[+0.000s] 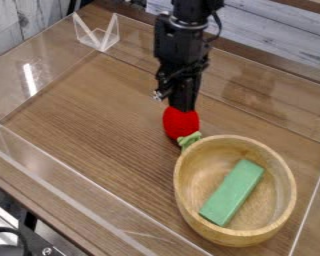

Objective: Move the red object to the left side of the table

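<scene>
Red object (pixel 182 121), a small rounded bright red toy fruit with a light green leafy end, is sitting on the brown wood-grain tabletop (pixel 83 120) directly below the jaws, its leafy end pointing away from them toward the bowl. The black gripper (pixel 182 103) is pointing straight down from the dark arm, and its tips are meeting the top of the fruit. The jaws are standing pressed together; whether they are pinching the fruit or only touching its top cannot be told from this view.

Beyond the fruit from the jaws, toward the near right corner, a round light wooden bowl (pixel 190 190) is resting on the tabletop, its rim just beside the leafy end. A flat green rectangular block (pixel 232 193) is lying tilted inside the bowl, well below the level of the jaws.

Clear acrylic walls (pixel 43 170) are edging the tabletop. Well apart from the jaws, at the far left corner, a small clear folded acrylic piece (pixel 96 33) is standing upright.
</scene>
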